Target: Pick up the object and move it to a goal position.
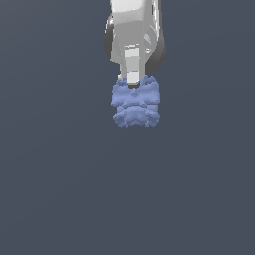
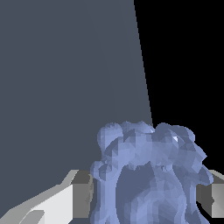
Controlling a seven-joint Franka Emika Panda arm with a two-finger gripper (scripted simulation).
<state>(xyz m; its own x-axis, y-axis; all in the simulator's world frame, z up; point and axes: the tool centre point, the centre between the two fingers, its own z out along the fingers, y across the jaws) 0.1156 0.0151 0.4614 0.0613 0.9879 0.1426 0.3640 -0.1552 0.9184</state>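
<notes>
End effector (image 1: 133,83) comes down from the top of the exterior view, white w/ grey inner faces, fingertips sunk into the top of the object (image 1: 135,101). Wrist view: end effector (image 2: 146,194) has a finger on either side of the object (image 2: 148,175), grey pads pressed against its flanks, so it's clamped on the object. One finger (image 2: 65,197) shows well beside the object, the other only as a sliver at the frame edge.

Object: periwinkle-blue, lumpy, two lobed tiers stacked one over the other, upright in the exterior view. Sits directly under the end effector, wider than the single finger that faces the exterior cam.

Around the object: just plain dark slate-grey surface (image 1: 60,189) on all sides in the exterior view; no shadow under the object, so can't tell if it's resting on the surface or lifted off it. Wrist view shows the surface (image 2: 65,65) ending at a straight edge beyond the object, black past that.

Arm: only the last white link & hand (image 1: 133,30) visible above the object, pointing about straight down, fingers vertical. Rest of arm out of frame.
</notes>
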